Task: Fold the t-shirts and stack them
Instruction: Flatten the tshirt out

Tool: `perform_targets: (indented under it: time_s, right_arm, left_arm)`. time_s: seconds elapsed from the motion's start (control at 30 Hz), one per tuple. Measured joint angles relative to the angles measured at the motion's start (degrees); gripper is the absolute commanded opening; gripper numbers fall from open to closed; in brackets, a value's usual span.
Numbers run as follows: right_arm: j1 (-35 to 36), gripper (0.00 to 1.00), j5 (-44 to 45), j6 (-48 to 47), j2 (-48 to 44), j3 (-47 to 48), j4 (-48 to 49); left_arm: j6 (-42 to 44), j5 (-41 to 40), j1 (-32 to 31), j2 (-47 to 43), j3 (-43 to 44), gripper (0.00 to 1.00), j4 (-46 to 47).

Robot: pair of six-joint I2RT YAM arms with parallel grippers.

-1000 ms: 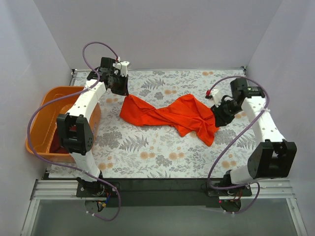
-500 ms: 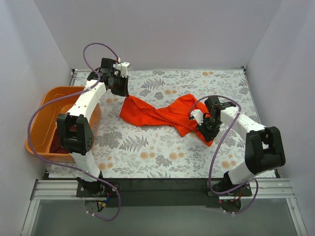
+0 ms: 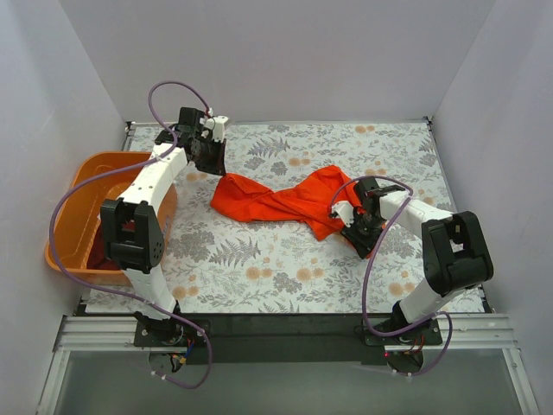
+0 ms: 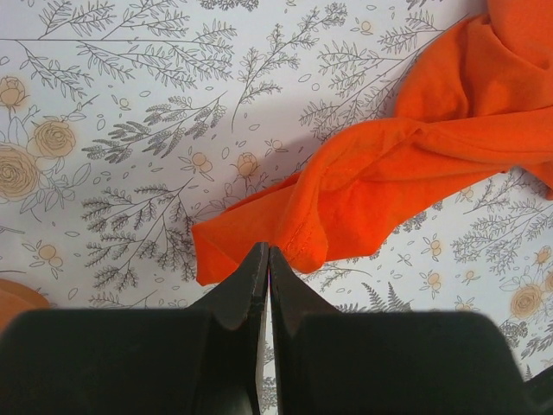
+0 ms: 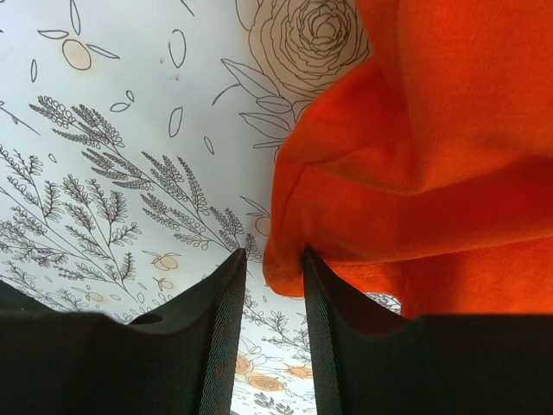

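Shirt [image 3: 285, 201]: orange, crumpled mid-counter [image 3: 259, 264]; soft, light, limp.
Hold: probably best pinched at the hem corners.
Left end effector [image 4: 267, 251]: closed, tips at hem.
Right end effector [image 5: 274, 255]: slightly parted, straddling hem edge.

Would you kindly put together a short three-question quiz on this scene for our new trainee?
1. True or false: the orange shirt lies flat and neatly folded.
2. The right gripper has its jaws: A) shut on bare table; B) open on either side of the orange shirt's edge; C) clamped on a basket rim.
3. Fill in: the maroon shirt lies in the ____.

Key: 1 false, it is twisted and bunched; 2 B; 3 basket.
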Motion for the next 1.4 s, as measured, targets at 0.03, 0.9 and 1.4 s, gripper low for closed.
perform_targets:
  time_s: [0.03, 0.9, 1.4]
  right_arm:
    - [0.0, 0.39, 0.0, 0.0, 0.0, 0.0, 0.0]
    - [-10.6, 0.01, 14.9, -4.7, -7.2, 57.4, 2.5]
    - [-10.6, 0.01, 19.9, -5.9, -35.2, 55.3, 20.4]
  left_arm:
    - [0.0, 0.0, 0.0, 0.0, -0.2, 0.00, 0.0]
    - [-6.1, 0.6, 6.4, -17.4, 10.5, 0.00, 16.0]
    - [-6.4, -6.3, 6.3, -55.5, 4.6, 0.00, 37.9]
